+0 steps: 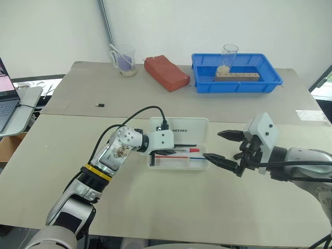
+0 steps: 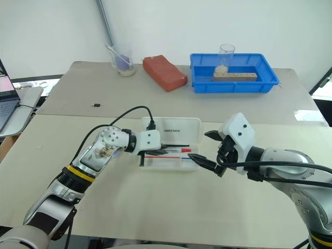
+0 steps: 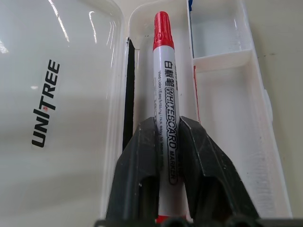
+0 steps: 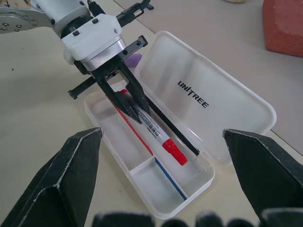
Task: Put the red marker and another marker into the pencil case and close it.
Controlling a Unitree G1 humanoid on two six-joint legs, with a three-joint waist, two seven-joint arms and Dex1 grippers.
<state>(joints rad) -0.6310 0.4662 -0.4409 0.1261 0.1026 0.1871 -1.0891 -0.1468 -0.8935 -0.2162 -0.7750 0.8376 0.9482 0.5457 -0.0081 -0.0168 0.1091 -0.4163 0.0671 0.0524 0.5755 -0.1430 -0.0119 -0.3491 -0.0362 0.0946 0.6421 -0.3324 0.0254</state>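
The pencil case (image 1: 193, 125) lies open at the table's middle, its "UNITREE" lid flat behind the tray. Inside the tray's long compartment rests the red marker (image 3: 163, 71), white barrel, red cap pointing away from my left wrist. My left gripper (image 1: 174, 152) reaches down into the tray from the left, shut on the red marker's barrel near its tail. A lavender marker (image 4: 136, 59) peeks out behind that gripper, outside the case. My right gripper (image 1: 212, 145) hovers just right of the case, open wide and holding nothing.
A thin black stick (image 3: 129, 94) and a thin red-and-blue stick (image 4: 142, 142) also lie in the case. At the back stand a blue tray (image 1: 275, 75) with a glass, a red brick (image 1: 167, 72) and a beaker (image 1: 124, 61). A laptop (image 1: 8, 98) sits far left.
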